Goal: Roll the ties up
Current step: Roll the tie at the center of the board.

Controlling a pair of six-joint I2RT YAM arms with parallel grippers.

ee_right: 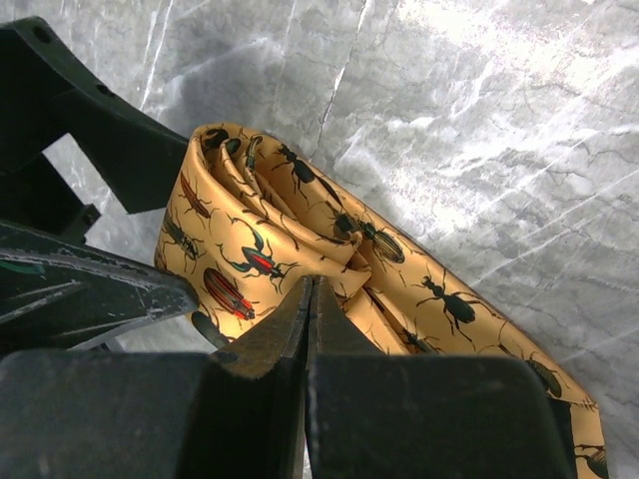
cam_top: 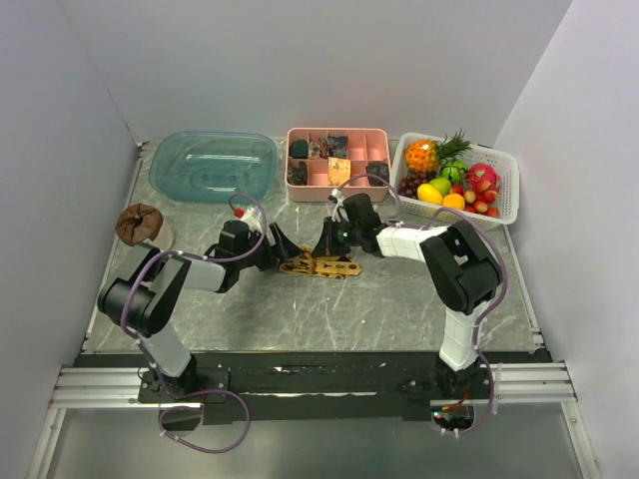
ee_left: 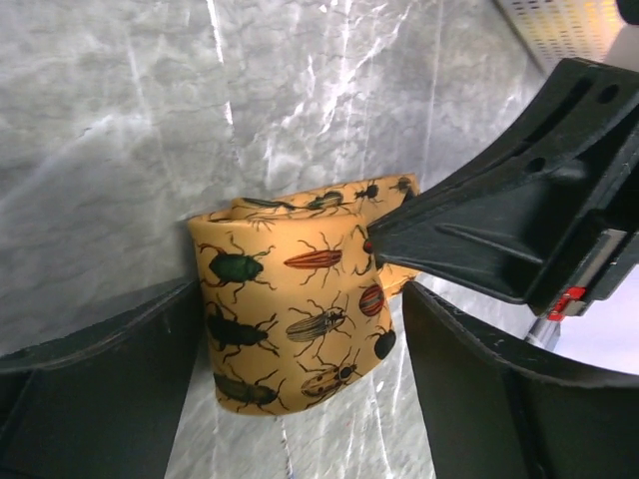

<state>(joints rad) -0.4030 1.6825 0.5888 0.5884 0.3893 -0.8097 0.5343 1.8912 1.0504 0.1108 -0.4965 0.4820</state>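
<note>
Both are steadying the soft, slippery tie (ee_right: 260,239) — right end effector (ee_right: 312,286) pinching its rolled core, left end effector (ee_left: 300,349) spread around it.

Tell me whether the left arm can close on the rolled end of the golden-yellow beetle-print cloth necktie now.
Probably yes. The left gripper is open, with the roll of the golden-yellow beetle-print cloth necktie between its fingers. The right gripper, shut on the necktie, presses in from the far side and may crowd it.
</note>
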